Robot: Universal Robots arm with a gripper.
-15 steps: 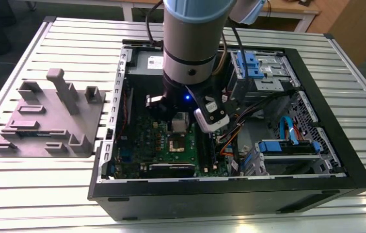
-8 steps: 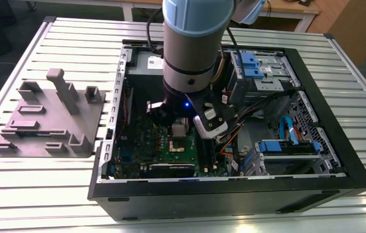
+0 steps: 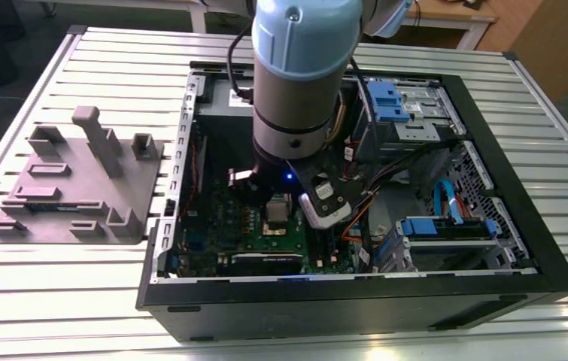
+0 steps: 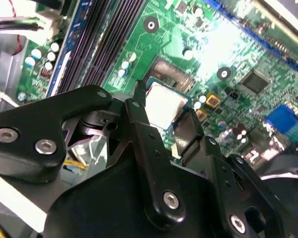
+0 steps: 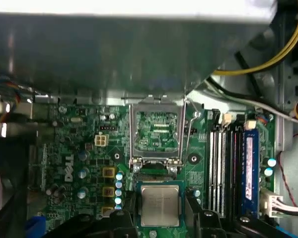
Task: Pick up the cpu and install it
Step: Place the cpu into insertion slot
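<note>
The cpu (image 5: 160, 205), a small square chip with a silver-grey top, is held between the black fingertips (image 5: 194, 210) of my gripper (image 5: 160, 210). In the second wrist view the cpu (image 4: 164, 101) hangs partly over the grey pin field of the open socket (image 4: 171, 74). The fingers (image 4: 139, 111) press on two opposite edges of the chip. The socket's metal load plate (image 5: 156, 131) is flipped up on the green motherboard (image 5: 84, 148). In the exterior view the gripper (image 3: 284, 204) reaches down into the open computer case (image 3: 364, 293) over the board.
Memory slots (image 5: 223, 163) and a blue-labelled strip (image 5: 251, 168) run beside the socket. Yellow and white cables (image 5: 258, 62) hang nearby. Drive bays with blue tabs (image 3: 389, 101) fill the case's right side. A grey parts fixture (image 3: 73, 188) lies on the slatted table at the exterior view's left.
</note>
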